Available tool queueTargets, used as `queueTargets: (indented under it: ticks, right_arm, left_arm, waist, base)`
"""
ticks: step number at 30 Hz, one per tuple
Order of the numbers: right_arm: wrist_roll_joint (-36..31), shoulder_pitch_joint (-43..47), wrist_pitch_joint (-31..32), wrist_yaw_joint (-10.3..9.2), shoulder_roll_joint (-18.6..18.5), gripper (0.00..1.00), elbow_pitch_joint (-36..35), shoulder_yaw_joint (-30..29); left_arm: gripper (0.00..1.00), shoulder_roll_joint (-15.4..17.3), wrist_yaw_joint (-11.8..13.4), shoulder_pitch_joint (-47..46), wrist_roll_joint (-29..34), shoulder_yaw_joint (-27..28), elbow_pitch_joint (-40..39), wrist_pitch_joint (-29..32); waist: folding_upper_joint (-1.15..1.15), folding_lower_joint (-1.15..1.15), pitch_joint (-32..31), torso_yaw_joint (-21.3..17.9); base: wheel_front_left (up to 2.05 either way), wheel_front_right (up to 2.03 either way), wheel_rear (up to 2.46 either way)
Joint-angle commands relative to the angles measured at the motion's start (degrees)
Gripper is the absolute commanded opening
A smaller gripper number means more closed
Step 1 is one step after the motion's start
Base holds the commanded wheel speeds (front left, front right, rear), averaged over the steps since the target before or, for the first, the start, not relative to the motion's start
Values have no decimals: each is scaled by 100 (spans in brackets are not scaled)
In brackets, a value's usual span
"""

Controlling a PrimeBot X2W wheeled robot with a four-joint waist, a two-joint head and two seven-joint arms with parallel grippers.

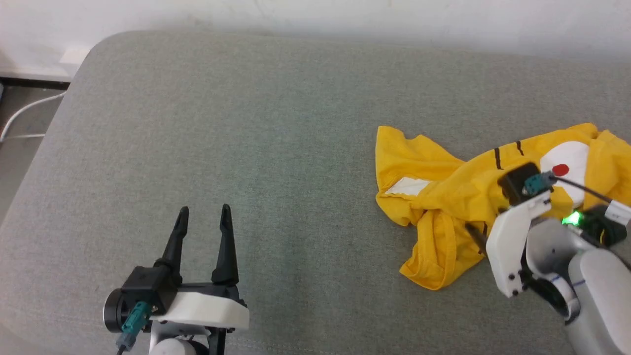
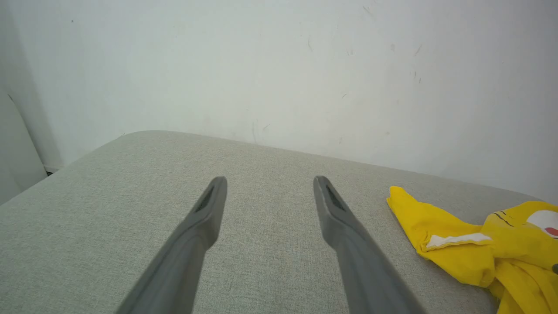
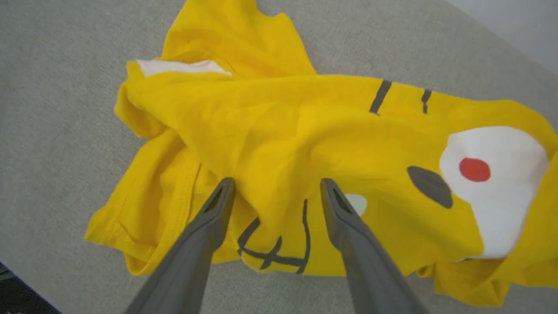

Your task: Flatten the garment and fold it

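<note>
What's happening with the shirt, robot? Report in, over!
Left claw open, over grey cushion. Right claw open, poised above yellow T-shirt. T-shirt crumpled in a heap, not yet flattened. Over.

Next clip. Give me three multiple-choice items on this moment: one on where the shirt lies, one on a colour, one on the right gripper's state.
1. In the head view, on which part of the grey cushion does the garment lie?
A. left
B. middle
C. right

2. What colour is the dot on the garment's large white patch?
A. red
B. blue
C. green

3. How does the right gripper stand?
A. shut on the garment
B. open over the garment
C. open over bare cushion

Answers:
1. C, the head view shows it crumpled at the cushion's right.
2. A, the dot reads plainly red in the right wrist view.
3. B, its jaws stand apart with yellow cloth between them.
</note>
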Motion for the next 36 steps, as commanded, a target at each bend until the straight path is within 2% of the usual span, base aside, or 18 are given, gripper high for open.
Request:
queueTargets:
  ticks: [1,7,12,13,14,15,16,21,26,29,34,36]
  right_arm:
    - [93,216,268,-11,-28,100,-38,22]
    - [-59,390,305,-11,82,100,43,69]
    - [-506,272,-62,-11,354,100,711,2]
    - [-606,223,-161,-11,433,87,879,-49]
    - [-729,164,-252,-11,455,45,1027,-4]
    - [-804,102,-362,-11,486,17,1151,-6]
    - [-841,39,-473,-11,533,0,1248,-50]
    - [-806,-323,-819,-11,482,0,1231,1]
    - [-563,-480,-795,-11,65,0,664,-112]
    - [-416,-243,-560,-11,-302,0,272,-224]
    - [-179,679,179,-11,-874,0,-211,-480]
    - [-72,1048,329,-11,-960,0,-290,-641]
  left_arm:
    - [100,-7,43,3,-47,-11,-21,-27]
    - [100,-7,43,-27,-69,-1,0,-27]
    - [100,-7,45,-96,-94,-33,30,-27]
    - [100,-7,50,-110,-98,-43,29,-27]
    - [100,-7,55,-123,-101,-55,29,-27]
    - [100,-7,61,-131,-104,-61,27,-27]
    - [100,-7,67,-134,-106,-64,24,-27]
    - [100,-7,107,-83,-82,31,-33,-27]
    - [100,-7,99,-35,-87,74,-44,-27]
    - [100,-7,92,-34,-95,64,-33,-27]
    - [100,-7,93,11,-94,58,-24,-27]
    - [100,-7,86,40,-83,67,-18,-27]
  waist:
    - [0,0,82,96]
    - [0,0,147,193]
    - [0,0,167,271]
    - [0,0,170,284]
    - [0,0,173,297]
    - [0,0,173,303]
    - [0,0,173,304]
    - [0,0,187,178]
    - [0,0,166,-14]
    - [0,0,144,-95]
    - [0,0,88,-175]
    - [0,0,67,-200]
  base:
    - [0,0,0]
    - [0,0,0]
    - [0,0,0]
    - [0,0,0]
    - [0,0,0]
    - [0,0,0]
    - [0,0,0]
    - [0,0,0]
    - [0,0,0]
    - [0,0,0]
    - [0,0,0]
    - [0,0,0]
